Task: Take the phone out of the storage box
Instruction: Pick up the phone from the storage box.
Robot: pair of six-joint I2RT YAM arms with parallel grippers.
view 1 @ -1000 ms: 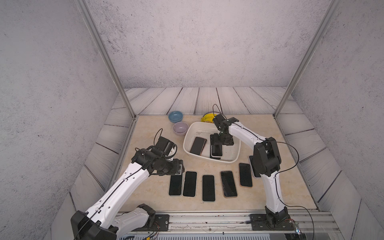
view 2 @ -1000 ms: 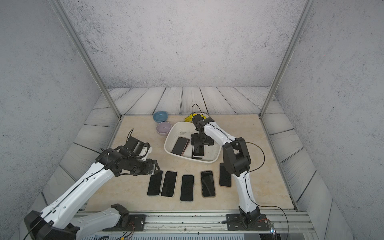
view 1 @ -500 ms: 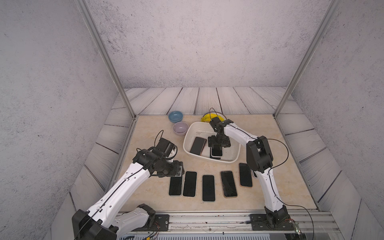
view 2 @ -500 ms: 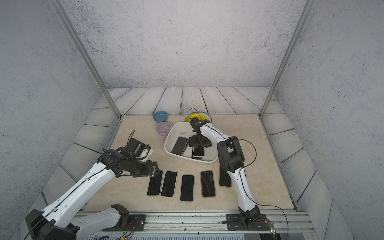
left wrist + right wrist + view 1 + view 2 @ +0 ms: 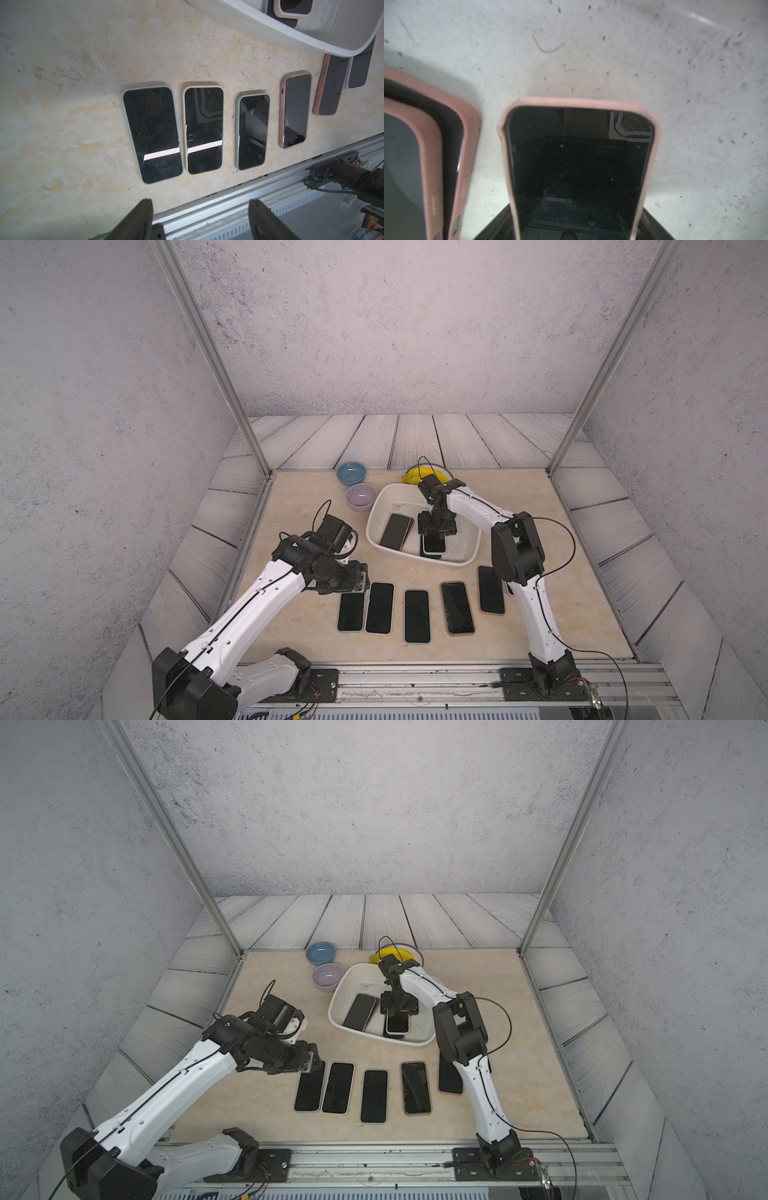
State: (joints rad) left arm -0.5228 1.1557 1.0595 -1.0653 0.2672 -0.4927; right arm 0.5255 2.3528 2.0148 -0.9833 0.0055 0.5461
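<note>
Right wrist view: my right pincer (image 5: 577, 209) is closed on a pink-cased phone (image 5: 577, 162) inside the storage box (image 5: 591, 62).
Nearest me, a row of phones (image 5: 417, 616) lies screen-up on the beige table (image 5: 561, 614). My left pincer (image 5: 199, 204) hangs wide and empty over the row's left end. Beyond, the white, speckled storage box holds my phone, flat on a dark phone (image 5: 286, 23), beside another phone in pink (image 5: 395, 531). My fingers press both its long sides. Farther back stand a lilac bowl (image 5: 360, 496), a blue bowl (image 5: 351, 472) and bananas (image 5: 413, 477).
</note>
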